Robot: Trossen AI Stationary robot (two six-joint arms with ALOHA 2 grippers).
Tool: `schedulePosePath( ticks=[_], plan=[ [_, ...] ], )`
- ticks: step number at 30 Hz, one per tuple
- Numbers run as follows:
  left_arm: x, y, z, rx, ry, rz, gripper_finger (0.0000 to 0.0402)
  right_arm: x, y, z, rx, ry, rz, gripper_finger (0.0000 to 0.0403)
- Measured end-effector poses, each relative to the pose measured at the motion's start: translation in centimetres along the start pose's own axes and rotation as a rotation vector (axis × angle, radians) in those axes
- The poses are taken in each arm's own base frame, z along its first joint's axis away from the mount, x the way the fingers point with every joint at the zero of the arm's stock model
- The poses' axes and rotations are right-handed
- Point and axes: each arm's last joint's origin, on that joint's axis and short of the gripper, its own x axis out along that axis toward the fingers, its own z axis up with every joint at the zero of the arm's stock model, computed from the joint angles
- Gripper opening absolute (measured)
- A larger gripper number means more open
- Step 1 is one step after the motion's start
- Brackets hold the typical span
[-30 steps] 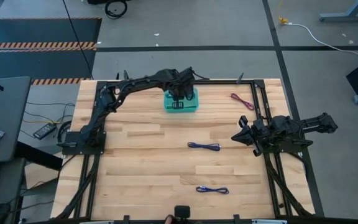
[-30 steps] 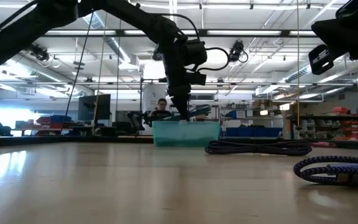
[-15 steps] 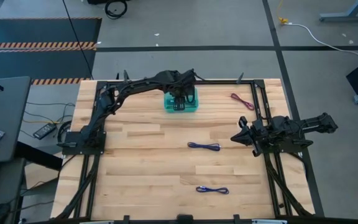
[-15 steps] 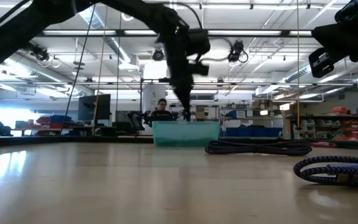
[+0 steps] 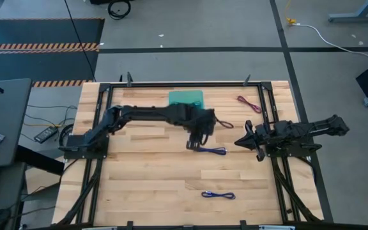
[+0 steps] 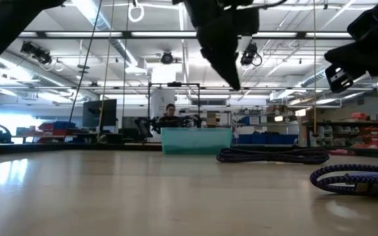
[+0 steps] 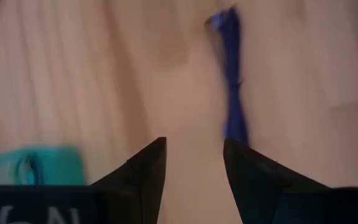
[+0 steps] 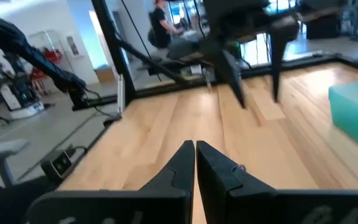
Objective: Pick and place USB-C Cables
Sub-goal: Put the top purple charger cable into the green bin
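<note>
Teal tray point(image 5: 187, 98) at the table's far edge was uncovered again: the left gripper point(image 5: 194, 142), over it a second earlier, had swung out to mid-table and hung, fingers apart and empty, above one end of a dark blue-purple cable point(image 5: 210, 151). That pointed to a drop-off finished and a fresh pick beginning. Near the right edge, the right gripper point(image 5: 243, 141) waited, fingers pressed together.

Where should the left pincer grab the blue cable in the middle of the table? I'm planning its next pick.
Probably the end nearest the left pincer. The blue cable lies flat as a thin strip, so come straight down from above, open fingers straddling its width, then close across it.
</note>
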Motion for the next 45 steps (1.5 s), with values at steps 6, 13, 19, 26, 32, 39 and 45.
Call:
schedulePosePath(
  ticks=[6,13,19,26,32,39,45],
  plan=[
    [2.2,-1.3,0.3,-0.033,-0.009,-0.051,0.0166,0.2,0.2,0.5,-0.005,0.024,0.006,0.0023],
    [6.0,-2.6,-0.2,-0.040,0.050,-0.138,0.0166,0.3,0.2,0.4,-0.006,0.045,0.001,0.0023],
    [7.8,-3.3,-0.6,-0.032,0.089,-0.154,0.0166,0.4,0.1,0.3,-0.006,0.051,0.001,0.0023],
    [9.3,-3.4,-1.0,-0.039,0.116,-0.158,0.0166,0.4,0.1,0.3,-0.006,0.052,0.000,0.0023],
    [11.0,-3.7,-1.5,-0.061,0.146,-0.164,0.0166,0.4,0.1,0.3,-0.005,0.053,0.003,0.0023],
    [11.9,-3.7,-2.1,-0.067,0.196,-0.149,0.0148,0.4,0.1,0.2,-0.005,0.061,0.002,0.0023],
    [11.2,-2.5,-2.2,-0.097,0.242,-0.112,0.0026,0.4,0.1,0.2,-0.006,0.058,0.002,0.0023]
  ],
)
